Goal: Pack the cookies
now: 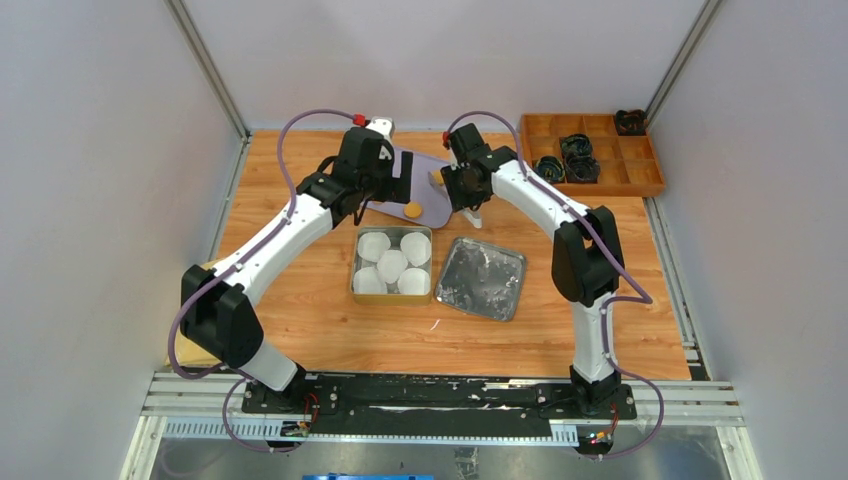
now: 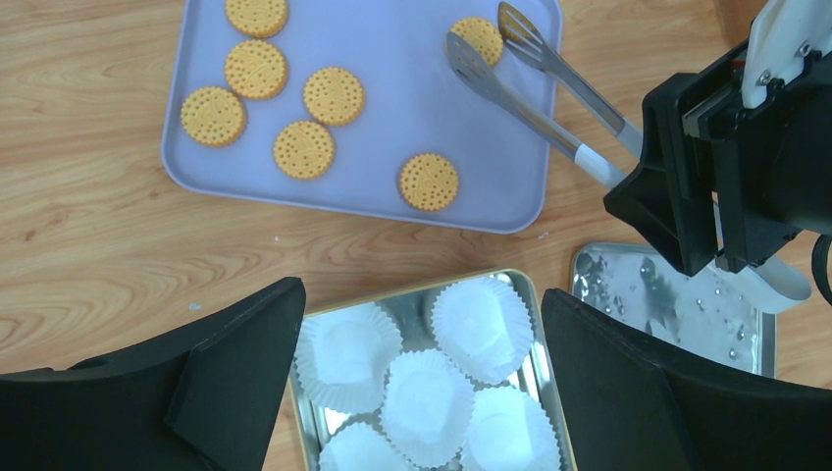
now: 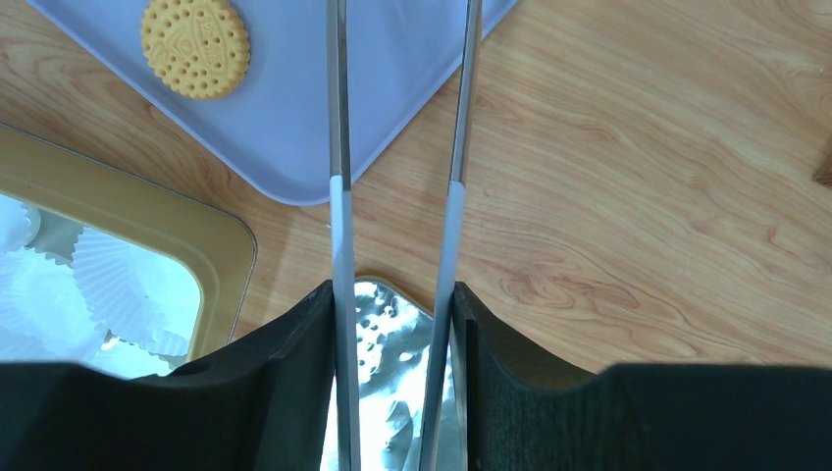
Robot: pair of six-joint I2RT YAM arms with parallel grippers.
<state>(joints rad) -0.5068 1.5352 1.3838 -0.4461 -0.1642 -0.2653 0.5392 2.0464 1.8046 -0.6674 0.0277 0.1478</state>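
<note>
Several round orange-yellow cookies [image 2: 303, 149] lie on a lilac tray [image 2: 412, 108]. My right gripper [image 3: 392, 304] is shut on the handles of metal tongs [image 2: 549, 98]. The tong tips straddle one cookie [image 2: 478, 39] at the tray's far right corner. My left gripper [image 2: 420, 324] is open and empty, hovering above the tray behind a gold-rimmed tin [image 2: 422, 280] filled with white paper cups [image 2: 427, 402]. From above, the left gripper [image 1: 385, 185] and right gripper [image 1: 462, 190] face each other over the tray [image 1: 430, 185]. Two cookies show there.
The tin's silver lid [image 1: 482, 278] lies upside down right of the tin [image 1: 355, 270]. A wooden compartment box [image 1: 590, 150] with black items stands at the back right. White walls enclose the wooden table.
</note>
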